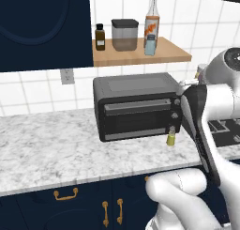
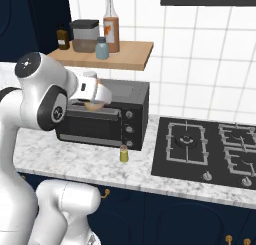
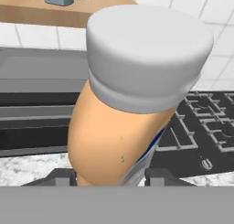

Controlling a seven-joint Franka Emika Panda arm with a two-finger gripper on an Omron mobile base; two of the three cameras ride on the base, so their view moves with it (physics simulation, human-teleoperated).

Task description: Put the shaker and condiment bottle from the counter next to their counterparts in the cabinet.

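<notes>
Tan-orange shaker (image 3: 123, 127) (wide silvery-grey cap) in end effector (image 3: 112, 177).

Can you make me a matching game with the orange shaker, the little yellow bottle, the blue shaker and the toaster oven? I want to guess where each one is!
1. shaker
2. condiment bottle
3. pale blue shaker
4. toaster oven

A. on the wooden shelf
B. held in the tool
C. on the counter, under the shelf
D. on the counter, in front of the oven

Pairs: 1-B, 2-D, 3-A, 4-C

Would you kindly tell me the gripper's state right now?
Gripper: closed on the shaker, lifted above the counter.
</notes>
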